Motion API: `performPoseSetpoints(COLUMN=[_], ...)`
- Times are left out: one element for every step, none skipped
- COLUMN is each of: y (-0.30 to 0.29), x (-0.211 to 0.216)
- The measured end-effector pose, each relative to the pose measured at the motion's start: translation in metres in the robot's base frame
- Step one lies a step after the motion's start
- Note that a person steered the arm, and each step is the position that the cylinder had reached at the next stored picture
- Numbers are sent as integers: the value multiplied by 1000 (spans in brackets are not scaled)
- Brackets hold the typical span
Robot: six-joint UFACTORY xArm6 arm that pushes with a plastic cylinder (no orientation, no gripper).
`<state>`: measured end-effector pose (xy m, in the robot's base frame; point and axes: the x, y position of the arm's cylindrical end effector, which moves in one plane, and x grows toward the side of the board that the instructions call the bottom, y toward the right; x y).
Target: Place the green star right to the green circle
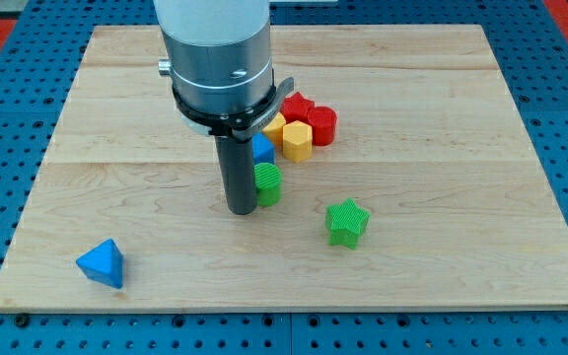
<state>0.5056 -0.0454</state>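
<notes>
The green star [346,222] lies on the wooden board [116,148], right of centre and toward the view's bottom. The green circle [268,183] is up and to the left of the star, a short gap between them. My tip [242,208] rests on the board touching or almost touching the circle's left side. The rod and arm body hide what lies behind them.
A cluster sits just above the green circle: a blue block [262,150], a yellow hexagon [296,140], a yellow block [275,124], a red block [299,106] and a red cylinder [322,124]. A blue triangle [102,263] lies at the bottom left.
</notes>
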Motion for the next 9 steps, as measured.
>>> performPoseSetpoints(y=[32, 49, 132, 193, 191, 116, 89, 125, 133], x=[-10, -20, -34, -27, 74, 75, 48, 29, -3])
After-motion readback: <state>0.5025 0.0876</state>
